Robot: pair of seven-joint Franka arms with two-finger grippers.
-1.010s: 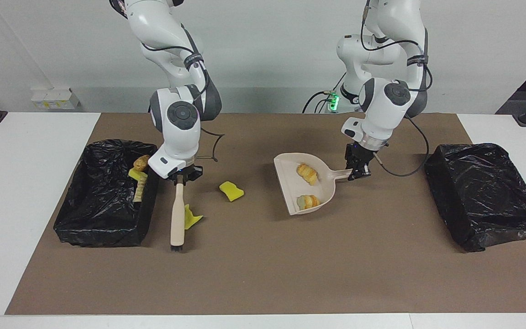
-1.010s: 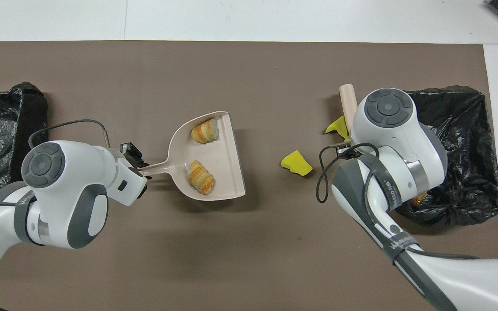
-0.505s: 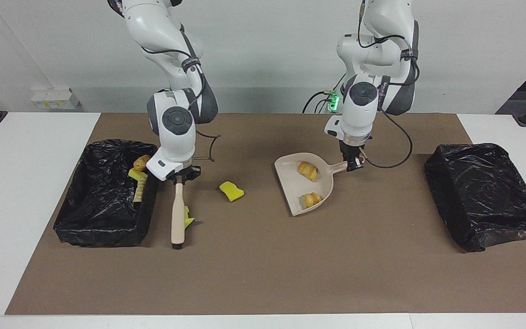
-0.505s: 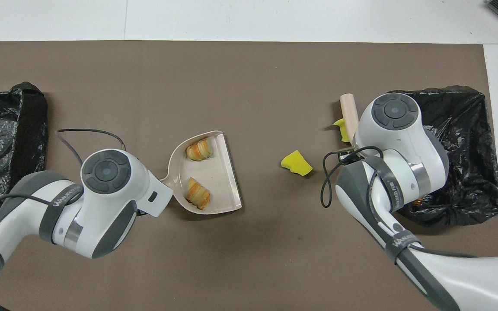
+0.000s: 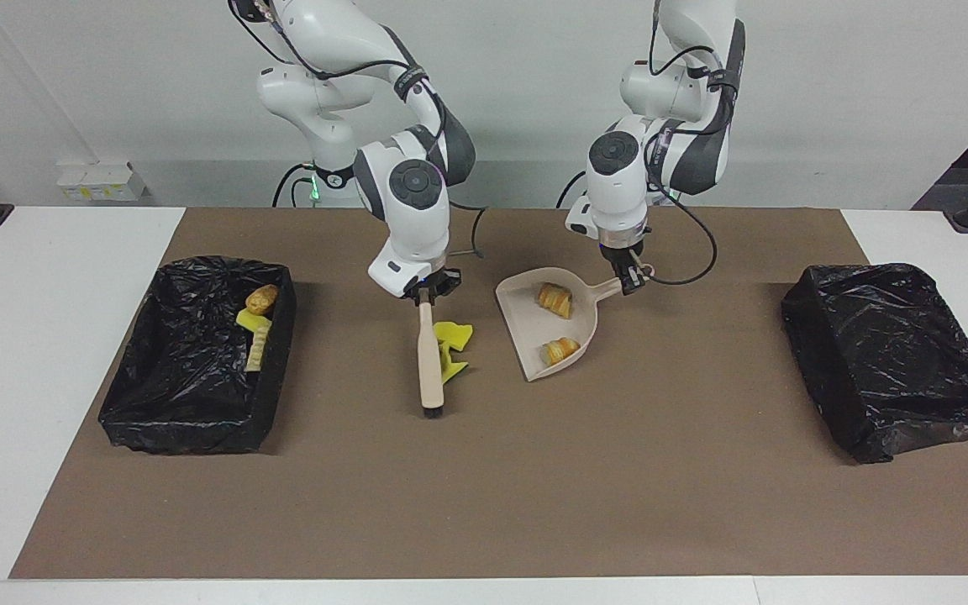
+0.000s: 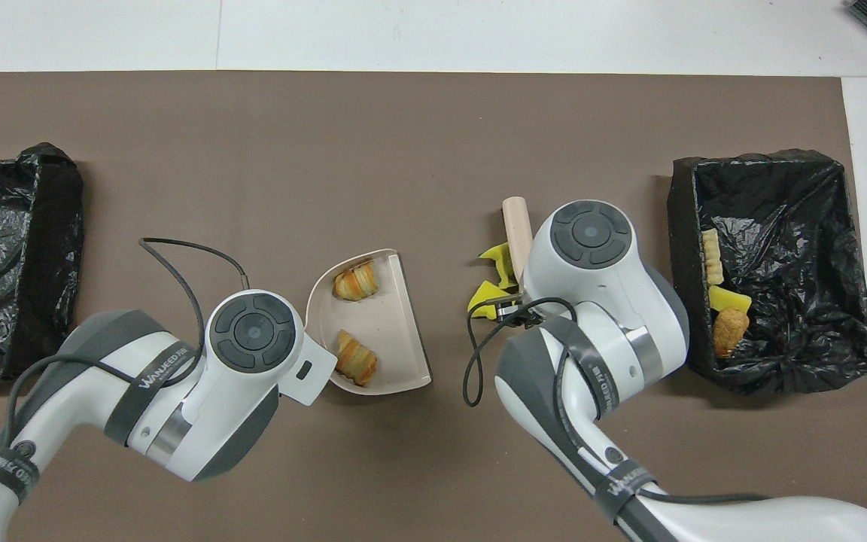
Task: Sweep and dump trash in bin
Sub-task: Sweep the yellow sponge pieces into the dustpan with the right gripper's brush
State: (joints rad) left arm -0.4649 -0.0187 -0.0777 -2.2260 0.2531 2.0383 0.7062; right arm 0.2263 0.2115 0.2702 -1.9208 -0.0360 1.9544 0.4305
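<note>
Right gripper, clamped on the brush, has swept both yellow scraps together toward the dustpan, now at their 3 o'clock in the facing view. Left gripper grips its handle; two pastry lumps ride inside, three scraps lie in the bin.

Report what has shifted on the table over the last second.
The right hand swept the brush toward the dustpan, pushing both yellow sponge scraps along the mat. The left hand turned the dustpan and drew it closer. Both grips, the two pastries in the pan and both bins are unchanged.
</note>
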